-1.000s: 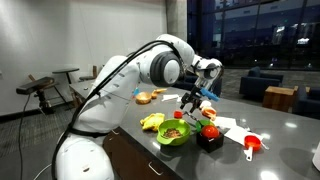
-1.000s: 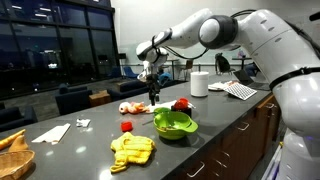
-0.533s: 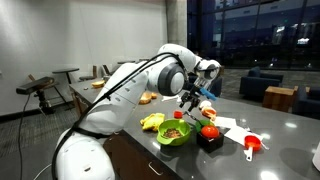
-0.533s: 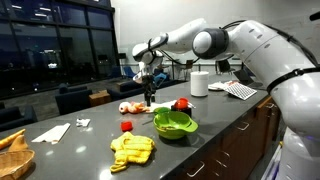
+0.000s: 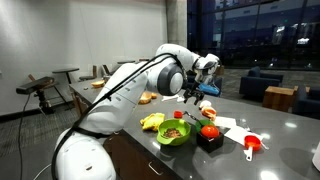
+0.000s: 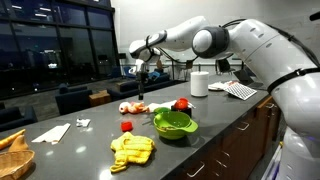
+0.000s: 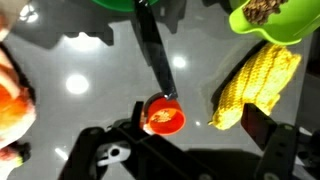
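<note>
While gripper hovers open | red scoop below, between jaws | yellow cloth beside

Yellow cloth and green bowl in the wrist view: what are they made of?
The yellow cloth looks like knitted yarn, textured and matte, though I can't be sure. The green bowl looks plastic: one bright colour, thin rim, soft sheen.
</note>
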Controlling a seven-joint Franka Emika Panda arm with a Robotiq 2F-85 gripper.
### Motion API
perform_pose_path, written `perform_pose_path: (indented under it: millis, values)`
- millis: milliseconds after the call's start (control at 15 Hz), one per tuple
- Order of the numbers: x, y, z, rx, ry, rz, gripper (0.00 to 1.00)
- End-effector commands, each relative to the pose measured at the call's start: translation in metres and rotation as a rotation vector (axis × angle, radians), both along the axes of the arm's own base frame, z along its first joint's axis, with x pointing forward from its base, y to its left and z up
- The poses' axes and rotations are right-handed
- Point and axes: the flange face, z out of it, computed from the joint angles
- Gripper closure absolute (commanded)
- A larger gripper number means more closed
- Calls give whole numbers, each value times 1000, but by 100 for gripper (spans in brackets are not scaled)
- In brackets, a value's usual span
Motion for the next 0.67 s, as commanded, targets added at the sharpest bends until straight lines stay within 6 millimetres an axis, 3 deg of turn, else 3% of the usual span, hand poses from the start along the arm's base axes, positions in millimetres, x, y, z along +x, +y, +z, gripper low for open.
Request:
perform_pose_path:
  millis: [0,600]
  values:
    - [1,5,19,-75,-98,-118,0]
    - [5,-22,-23,-129,-51,-257,0]
